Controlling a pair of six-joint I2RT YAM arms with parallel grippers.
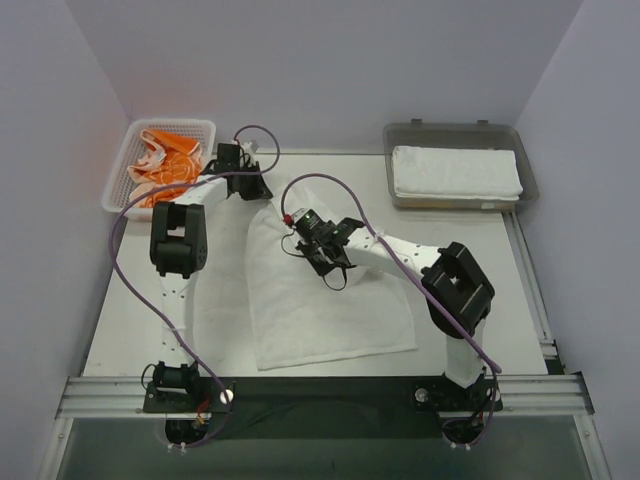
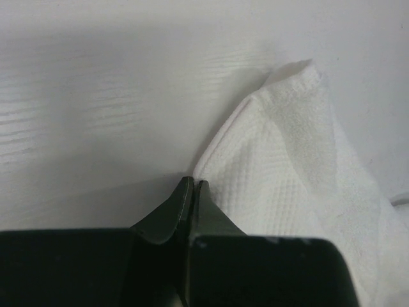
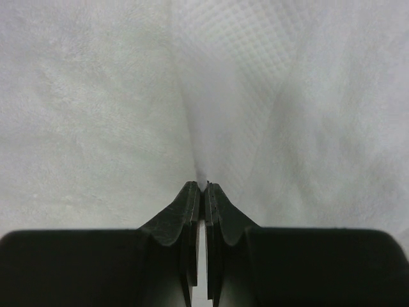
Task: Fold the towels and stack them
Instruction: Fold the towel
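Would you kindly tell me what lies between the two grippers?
Only cloth of the spread white terry towel, seen in the top external view: the left gripper is shut on its far edge, the right gripper on its middle.

Bright, even light from above fills the overhead view, leaving only faint, soft shadows on the table (image 1: pixel 222 300). In the wrist views the white towel (image 3: pixel 230 77) looks nearly washed out, its weave soft, and the black fingers (image 3: pixel 182 217) are featureless silhouettes.
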